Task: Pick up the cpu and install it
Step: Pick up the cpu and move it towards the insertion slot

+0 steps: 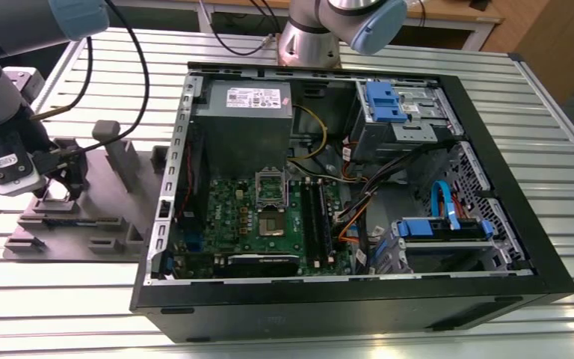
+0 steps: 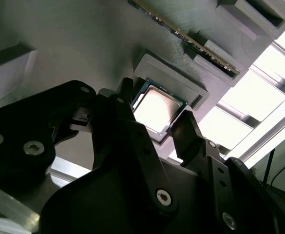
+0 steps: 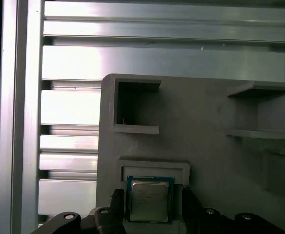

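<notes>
- cpu (image 3: 149,199) lies flat in its pocket, silvery top up, directly between the fingers of the gripper (image 3: 151,195).
- Gripper is spread, with one finger on either side of the chip and close to its edges. No clamp seen, and contact can't be confirmed.
- Pocket belongs to the grey holder (image 3: 205,122) beneath the gripper.
- Step in hand, by my read: the pick, at the grasp stage. Chip is not lifted.
- Next move calls for an even squeeze on opposite edges, then a straight pull clear of the pocket walls, no tilt.
- Socket (image 1: 270,188) is well apart from the gripper, inside the open case (image 1: 347,303). Install not begun.
</notes>
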Tool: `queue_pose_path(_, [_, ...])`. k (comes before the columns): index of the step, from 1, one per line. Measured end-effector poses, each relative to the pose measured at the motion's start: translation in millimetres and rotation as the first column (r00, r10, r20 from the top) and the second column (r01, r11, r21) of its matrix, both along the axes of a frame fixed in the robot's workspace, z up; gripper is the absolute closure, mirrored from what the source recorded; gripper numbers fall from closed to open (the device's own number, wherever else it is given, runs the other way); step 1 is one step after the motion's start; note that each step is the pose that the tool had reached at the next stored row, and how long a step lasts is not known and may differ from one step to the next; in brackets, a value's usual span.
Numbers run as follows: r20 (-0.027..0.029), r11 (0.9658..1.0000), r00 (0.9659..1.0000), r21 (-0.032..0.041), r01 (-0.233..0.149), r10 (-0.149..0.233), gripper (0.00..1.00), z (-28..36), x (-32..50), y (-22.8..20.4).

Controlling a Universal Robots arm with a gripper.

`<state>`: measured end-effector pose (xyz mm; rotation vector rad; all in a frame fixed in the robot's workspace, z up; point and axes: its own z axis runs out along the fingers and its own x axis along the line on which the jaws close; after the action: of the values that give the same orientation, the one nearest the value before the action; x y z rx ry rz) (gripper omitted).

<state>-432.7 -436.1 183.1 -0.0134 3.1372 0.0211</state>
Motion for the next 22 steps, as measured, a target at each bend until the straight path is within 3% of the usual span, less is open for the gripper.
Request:
queue_pose_path(9, [0.0000,1.0000,1.0000,0.0000,0.000,0.000,0.41,-0.1,0.0,0.0])
queue_pose_path(11, [0.0000,1.0000,1.0000,0.0000,0.000,0.000,0.42,-0.1,0.0,0.0])
queue_pose_path(12, [0.0000,1.0000,1.0000,0.0000,0.000,0.000,0.49,-0.1,0.0,0.0])
queue_pose_path(22, [0.0000,1.0000,1.0000,0.0000,0.000,0.000,0.53,-0.2,0.0,0.0])
